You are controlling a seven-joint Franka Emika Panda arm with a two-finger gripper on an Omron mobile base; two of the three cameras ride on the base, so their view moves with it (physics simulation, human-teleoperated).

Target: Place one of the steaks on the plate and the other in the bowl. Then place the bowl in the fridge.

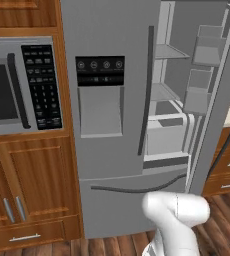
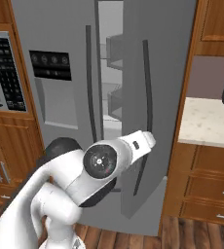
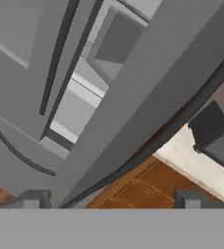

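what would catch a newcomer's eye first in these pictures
The tall grey fridge fills the middle of both base views, its right door swung open on pale shelves. To its left, a built-in microwave sits in the wood cabinets. The open gripper points at the door's dark handle, holding nothing.

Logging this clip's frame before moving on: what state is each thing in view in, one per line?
fridge: right door swung open, left door shut, pale shelves bare as far as visible
fridge's bottom drawer: shut
microwave: door shut
lower cabinet doors: shut
counter drawers: shut
gripper: jaws wide apart, nothing between them, facing the open door's edge
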